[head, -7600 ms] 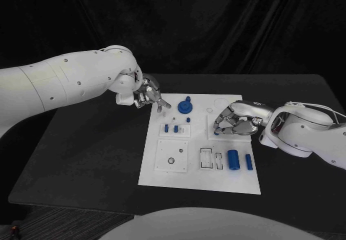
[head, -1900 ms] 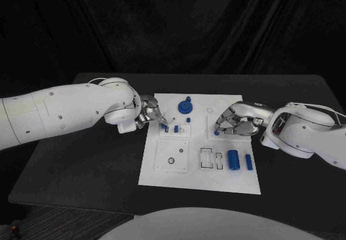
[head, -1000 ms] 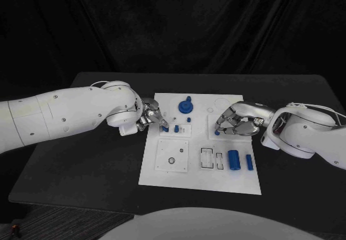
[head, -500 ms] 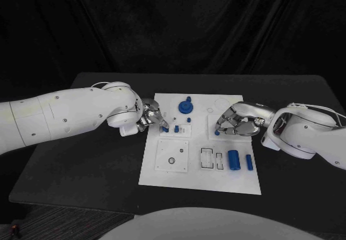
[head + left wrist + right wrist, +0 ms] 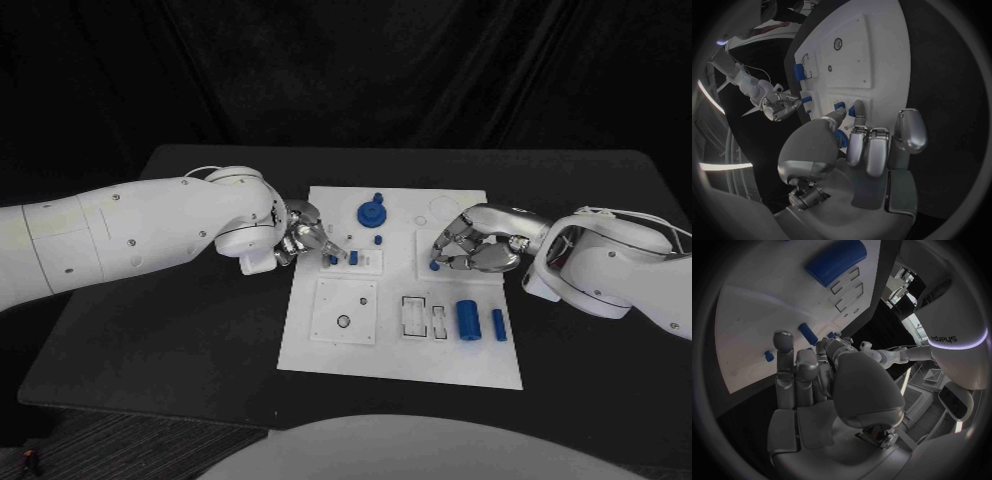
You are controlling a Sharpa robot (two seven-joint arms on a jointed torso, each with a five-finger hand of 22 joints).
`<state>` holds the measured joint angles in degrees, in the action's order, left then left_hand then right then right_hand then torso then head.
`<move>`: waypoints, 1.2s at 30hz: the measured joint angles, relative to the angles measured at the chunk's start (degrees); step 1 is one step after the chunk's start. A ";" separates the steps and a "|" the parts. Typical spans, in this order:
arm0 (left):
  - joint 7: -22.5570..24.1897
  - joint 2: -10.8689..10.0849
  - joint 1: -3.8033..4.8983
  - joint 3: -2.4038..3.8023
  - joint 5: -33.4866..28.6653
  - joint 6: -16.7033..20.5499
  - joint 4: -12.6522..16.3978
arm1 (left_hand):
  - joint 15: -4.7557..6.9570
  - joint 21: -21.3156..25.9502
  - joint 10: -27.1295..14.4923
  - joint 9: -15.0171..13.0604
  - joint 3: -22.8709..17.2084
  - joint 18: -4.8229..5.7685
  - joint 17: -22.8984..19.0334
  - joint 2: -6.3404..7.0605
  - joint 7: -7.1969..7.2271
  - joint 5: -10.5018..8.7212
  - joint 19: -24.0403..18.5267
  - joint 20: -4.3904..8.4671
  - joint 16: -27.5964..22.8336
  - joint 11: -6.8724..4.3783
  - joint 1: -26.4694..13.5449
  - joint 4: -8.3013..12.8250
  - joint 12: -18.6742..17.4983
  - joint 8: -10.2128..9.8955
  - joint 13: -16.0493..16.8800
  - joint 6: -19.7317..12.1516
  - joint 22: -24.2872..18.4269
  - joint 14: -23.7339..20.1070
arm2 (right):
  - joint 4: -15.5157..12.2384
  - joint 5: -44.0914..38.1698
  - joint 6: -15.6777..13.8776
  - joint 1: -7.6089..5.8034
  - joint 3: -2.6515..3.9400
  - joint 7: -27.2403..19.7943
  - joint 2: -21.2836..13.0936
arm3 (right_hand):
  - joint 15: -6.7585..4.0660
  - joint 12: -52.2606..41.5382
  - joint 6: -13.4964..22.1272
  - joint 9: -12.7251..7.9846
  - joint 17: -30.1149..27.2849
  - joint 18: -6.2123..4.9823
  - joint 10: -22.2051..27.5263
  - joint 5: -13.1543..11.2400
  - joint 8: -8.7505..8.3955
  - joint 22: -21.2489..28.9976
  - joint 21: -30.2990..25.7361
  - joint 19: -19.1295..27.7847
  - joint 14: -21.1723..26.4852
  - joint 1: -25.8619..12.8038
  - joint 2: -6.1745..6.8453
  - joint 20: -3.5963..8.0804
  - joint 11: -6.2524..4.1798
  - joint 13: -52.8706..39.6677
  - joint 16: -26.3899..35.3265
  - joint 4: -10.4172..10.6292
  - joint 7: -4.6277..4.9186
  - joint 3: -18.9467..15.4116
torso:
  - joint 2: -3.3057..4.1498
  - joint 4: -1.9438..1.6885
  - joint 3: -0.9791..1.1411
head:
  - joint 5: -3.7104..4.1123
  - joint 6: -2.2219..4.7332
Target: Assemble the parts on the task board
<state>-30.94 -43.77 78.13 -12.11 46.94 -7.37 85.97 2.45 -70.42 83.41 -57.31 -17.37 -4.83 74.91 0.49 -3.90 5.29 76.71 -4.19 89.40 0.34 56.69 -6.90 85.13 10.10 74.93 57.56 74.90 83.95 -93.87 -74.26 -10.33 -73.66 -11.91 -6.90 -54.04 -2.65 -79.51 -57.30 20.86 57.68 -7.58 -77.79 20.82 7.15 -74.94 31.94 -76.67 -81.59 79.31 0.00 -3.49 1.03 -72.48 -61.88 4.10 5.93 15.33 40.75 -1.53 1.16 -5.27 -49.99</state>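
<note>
L hand (image 5: pixel 299 240) is at a small blue peg (image 5: pixel 333 259) (hard, light, prob slippery), best held by its sides; R hand (image 5: pixel 473 243) curled, can't tell its hold.

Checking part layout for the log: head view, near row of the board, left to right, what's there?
Small black ring → empty rectangular slots → big blue cylinder → thin blue pin, all lying on the task board.

left hand (image 5: pixel 299 241) fingers curled, tips down; right hand (image 5: pixel 475 241) fingers curled inward, palm down.
</note>
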 measured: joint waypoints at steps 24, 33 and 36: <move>0.34 -0.96 -0.13 -0.05 0.70 0.00 0.37 | -0.21 -0.42 0.32 -9.22 10.89 0.01 0.00 -1.58 0.52 -1.93 0.40 0.06 0.00 -0.32 -1.67 -8.68 0.52 8.73 0.00 -1.58 0.00 0.21 | -0.15 0.11 0.00 0.02 -0.01 0.00 -0.31 | 0.00 -0.01 0.00 0.04 0.00 0.00 0.00 0.00 0.00 0.01 0.00 0.00 0.00 0.00 0.00 0.00 0.00 -0.05 0.00 -0.16 0.00 0.16 | 0.02 0.03 0.03 | 0.21 0.00; 8.91 -3.52 2.15 -0.15 5.32 10.97 1.77 | -0.20 -1.99 0.63 -12.16 19.97 0.00 0.00 -1.04 -0.79 -2.25 1.78 0.10 0.41 0.40 -0.38 -9.79 1.57 9.58 0.00 -10.11 0.00 -0.05 | -1.57 0.12 -0.90 -0.05 0.00 -0.09 -2.03 | 0.00 -0.02 0.00 0.14 0.14 0.00 0.00 0.00 0.00 0.02 0.00 0.00 0.00 0.00 0.00 0.00 0.00 -0.03 0.00 -0.16 0.00 0.16 | 0.02 -0.02 0.03 | 0.38 0.00; 15.65 -3.54 3.58 0.01 6.62 15.85 0.84 | -1.69 0.12 -0.79 -10.57 21.75 0.01 0.00 -1.67 -2.65 -2.35 -0.21 -0.91 -0.23 2.03 2.62 -9.71 -0.25 7.07 0.00 -16.49 0.00 0.01 | -1.82 0.13 -1.40 -0.31 -0.01 -0.11 -2.34 | 0.00 -0.02 0.00 0.14 0.20 0.00 0.00 0.00 0.00 0.02 0.00 0.00 0.00 0.00 0.00 0.00 0.00 -0.05 0.00 -0.16 0.00 0.16 | 0.06 -0.03 0.02 | 0.52 0.00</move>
<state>-15.29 -47.31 81.72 -12.11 53.56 8.48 86.81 0.76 -70.30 82.62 -67.89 4.38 -4.82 74.91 -1.18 -6.55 2.94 76.50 -5.09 89.17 2.37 59.31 -16.61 84.88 17.17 74.93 41.07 74.90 83.96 -95.69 -74.13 -11.73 -73.97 -11.92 -7.01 -56.38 -2.65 -79.53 -57.30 20.99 57.89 -7.58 -77.79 20.82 7.15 -74.92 31.94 -76.67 -81.59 79.31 0.00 -3.49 1.04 -72.53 -61.88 3.95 5.93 15.49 40.81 -1.56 1.19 -4.75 -49.99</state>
